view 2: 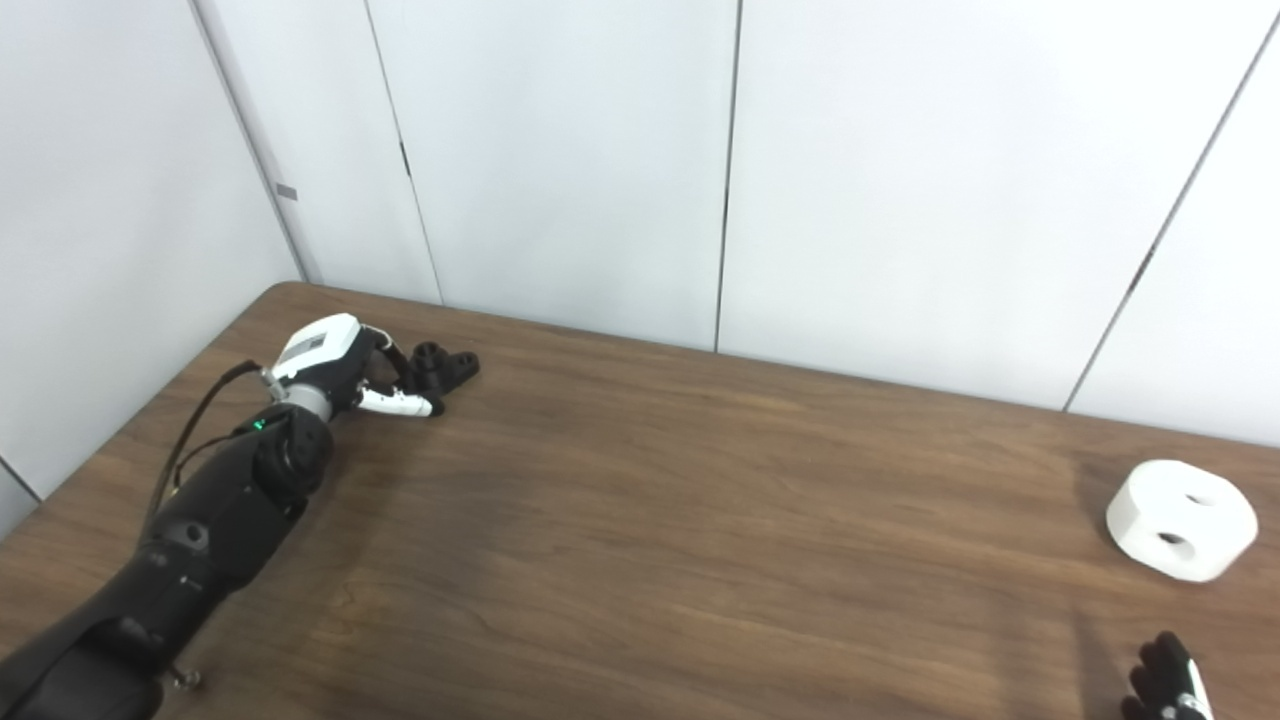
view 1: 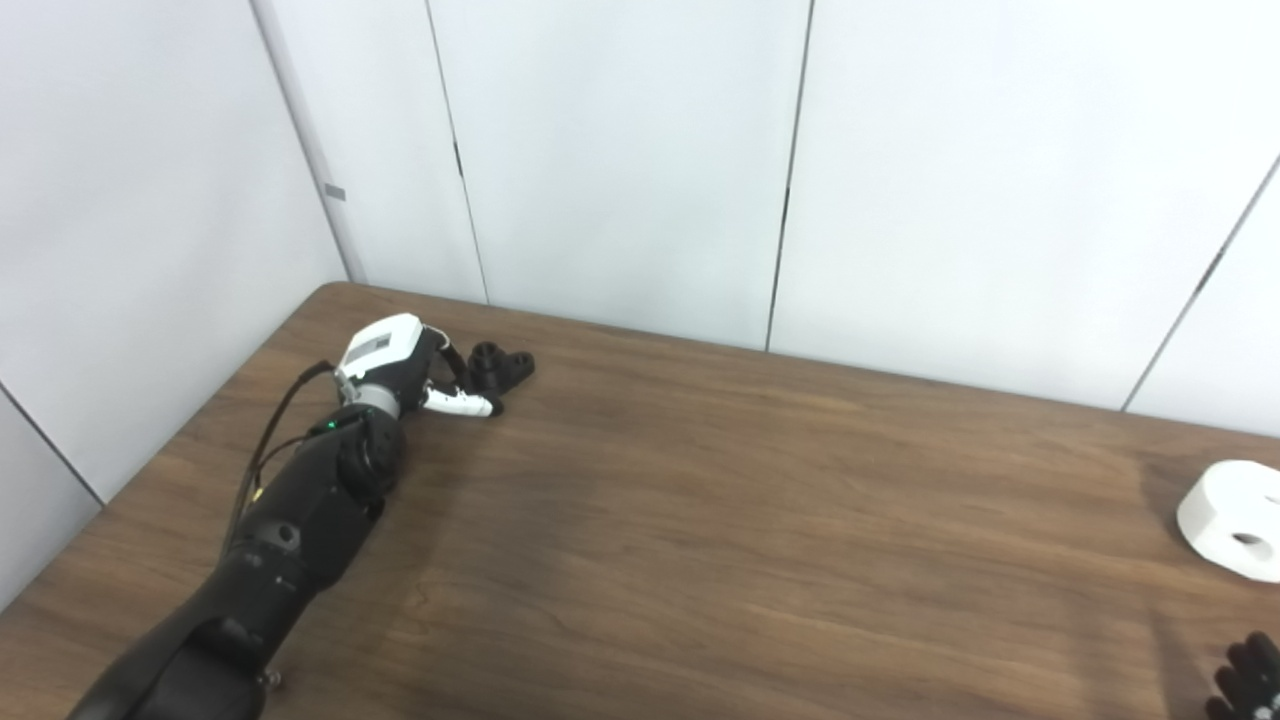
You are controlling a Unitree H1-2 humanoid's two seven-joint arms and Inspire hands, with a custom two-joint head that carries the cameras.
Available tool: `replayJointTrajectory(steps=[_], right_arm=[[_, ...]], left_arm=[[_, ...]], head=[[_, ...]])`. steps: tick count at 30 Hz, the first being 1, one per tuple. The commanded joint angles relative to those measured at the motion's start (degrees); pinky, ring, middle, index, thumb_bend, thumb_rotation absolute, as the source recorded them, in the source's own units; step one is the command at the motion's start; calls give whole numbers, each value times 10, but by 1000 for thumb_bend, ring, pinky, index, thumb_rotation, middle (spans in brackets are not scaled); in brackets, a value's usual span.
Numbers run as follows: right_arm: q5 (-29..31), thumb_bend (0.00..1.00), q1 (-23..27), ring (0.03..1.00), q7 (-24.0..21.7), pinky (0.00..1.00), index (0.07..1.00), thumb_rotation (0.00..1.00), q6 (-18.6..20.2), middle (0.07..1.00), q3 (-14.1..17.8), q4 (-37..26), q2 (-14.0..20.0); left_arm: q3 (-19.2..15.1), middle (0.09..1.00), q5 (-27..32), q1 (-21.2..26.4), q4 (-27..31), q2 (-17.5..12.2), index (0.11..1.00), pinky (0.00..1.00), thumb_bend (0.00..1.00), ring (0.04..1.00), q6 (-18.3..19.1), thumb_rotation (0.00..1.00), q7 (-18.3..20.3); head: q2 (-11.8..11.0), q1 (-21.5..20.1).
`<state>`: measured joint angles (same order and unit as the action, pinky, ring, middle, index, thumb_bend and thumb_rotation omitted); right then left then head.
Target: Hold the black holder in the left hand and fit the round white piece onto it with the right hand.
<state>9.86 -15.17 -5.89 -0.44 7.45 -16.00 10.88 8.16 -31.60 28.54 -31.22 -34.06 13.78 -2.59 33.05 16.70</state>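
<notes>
The left robot hand point(view 1: 415, 365) reaches to the far left corner of the worktop point(view 1: 700, 520), its white-backed palm low over the wood. Its fingers point(view 1: 462, 403) are spread around the near side of the black holder point(view 1: 500, 366), with one white finger lying along the surface just in front of it. Whether they touch the holder or only bracket it cannot be told — the hand is not closed on it, and the holder sits flat on the worktop. The dark forearm runs back toward the bottom left edge, a thin cable looping beside the wrist.

The round white piece point(view 2: 1180, 519) lies well apart from the holder, near the right edge of the worktop. It rests on the wood tilted a little toward the camera, with two holes showing in its top face and nothing touching it.

Only the black fingertips of the right robot hand point(view 2: 1165, 685) show, at the bottom right corner, nearer the camera than the white piece and clear of it; whether that hand is open or closed cannot be told.

The wide stretch of brown wood between holder and white piece is bare. Behind the worktop stand plain white wall panels point(view 1: 620, 150) with dark vertical seams — nothing leans against them.
</notes>
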Motion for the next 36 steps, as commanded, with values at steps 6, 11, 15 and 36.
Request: replayJointTrajectory(steps=[6,11,15,36], right_arm=[[2,625,-7,1000,-6,1000,1000,1000,-2,994,0,-10,6],[3,626,-8,1000,-3,1000,1000,1000,3,986,1,-15,3],[3,620,-9,1000,-2,1000,1000,1000,6,984,2,-17,3],[-1,636,-8,1000,-4,1000,1000,1000,0,979,-2,-13,2]], left_arm=[[-19,773,25,10,-20,3,483,900,521,895,-59,51,-34],[-13,752,23,13,-31,5,483,818,518,867,-79,44,-37],[-4,751,16,16,-32,7,484,809,518,860,-76,45,-36],[17,762,17,-21,62,-2,486,813,518,873,-75,47,15]], head=[[-1,-1],[-1,-1],[-3,-2],[2,-13]])
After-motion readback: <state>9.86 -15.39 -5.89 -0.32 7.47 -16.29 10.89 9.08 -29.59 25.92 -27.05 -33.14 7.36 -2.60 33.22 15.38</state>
